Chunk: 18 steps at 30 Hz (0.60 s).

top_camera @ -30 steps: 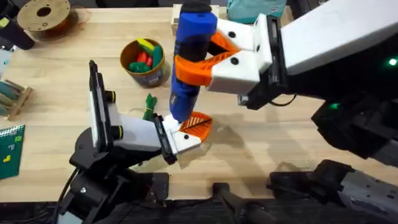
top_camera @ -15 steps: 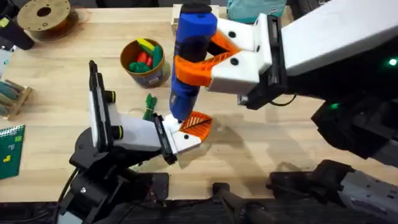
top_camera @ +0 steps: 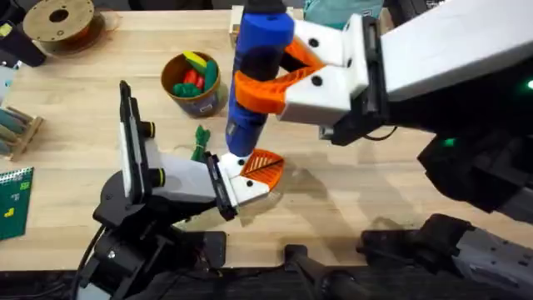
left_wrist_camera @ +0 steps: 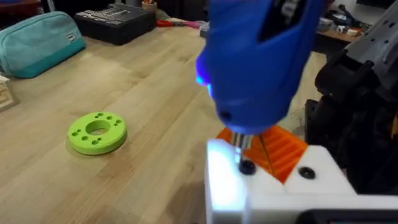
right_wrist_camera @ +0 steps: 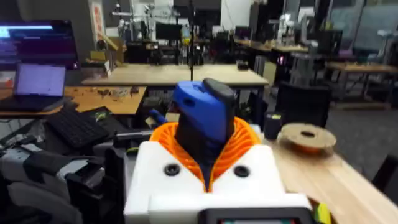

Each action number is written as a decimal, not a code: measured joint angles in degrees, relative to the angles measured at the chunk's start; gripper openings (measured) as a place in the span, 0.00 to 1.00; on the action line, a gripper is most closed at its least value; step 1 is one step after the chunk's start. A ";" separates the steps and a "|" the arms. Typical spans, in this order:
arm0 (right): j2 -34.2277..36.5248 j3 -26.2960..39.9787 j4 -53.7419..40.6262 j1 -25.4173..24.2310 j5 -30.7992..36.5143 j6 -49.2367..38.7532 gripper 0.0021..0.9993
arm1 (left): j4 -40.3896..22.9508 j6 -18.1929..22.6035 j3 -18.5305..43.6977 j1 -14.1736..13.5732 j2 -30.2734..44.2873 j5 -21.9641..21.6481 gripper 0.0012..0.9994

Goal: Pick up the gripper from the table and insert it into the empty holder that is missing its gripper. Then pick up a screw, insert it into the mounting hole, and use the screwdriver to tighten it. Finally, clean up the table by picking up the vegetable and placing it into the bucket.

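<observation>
My right gripper [top_camera: 260,88] is shut on the blue screwdriver [top_camera: 260,46], holding it upright. Its metal bit [left_wrist_camera: 239,144] rests on a black screw [left_wrist_camera: 247,167] in the white holder [left_wrist_camera: 227,186] at the tip of my left arm. The orange ribbed gripper [top_camera: 264,167] sits in that holder. From the right wrist, the screwdriver [right_wrist_camera: 202,112] stands between orange ribbed pads [right_wrist_camera: 242,146]. The left gripper [top_camera: 252,177] holds nothing. A dark green vegetable [top_camera: 201,143] lies on the table beside the left arm. The bucket [top_camera: 205,104] stands behind it with red, yellow and green toys inside.
A bright green ring disc [left_wrist_camera: 97,132] lies on the wood past the holder. A teal pouch [left_wrist_camera: 37,40] and a black case [left_wrist_camera: 115,22] sit at the far edge. A filament spool [top_camera: 58,21], a wooden rack [top_camera: 17,129] and a green card [top_camera: 12,200] line the left side.
The right gripper and the screwdriver have shifted slightly up and to the right in the overhead view. The left arm has stayed still.
</observation>
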 joint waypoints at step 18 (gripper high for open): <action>-0.02 0.00 0.34 0.00 -0.02 1.83 0.03 | 0.01 0.00 0.00 0.00 -0.02 0.00 0.00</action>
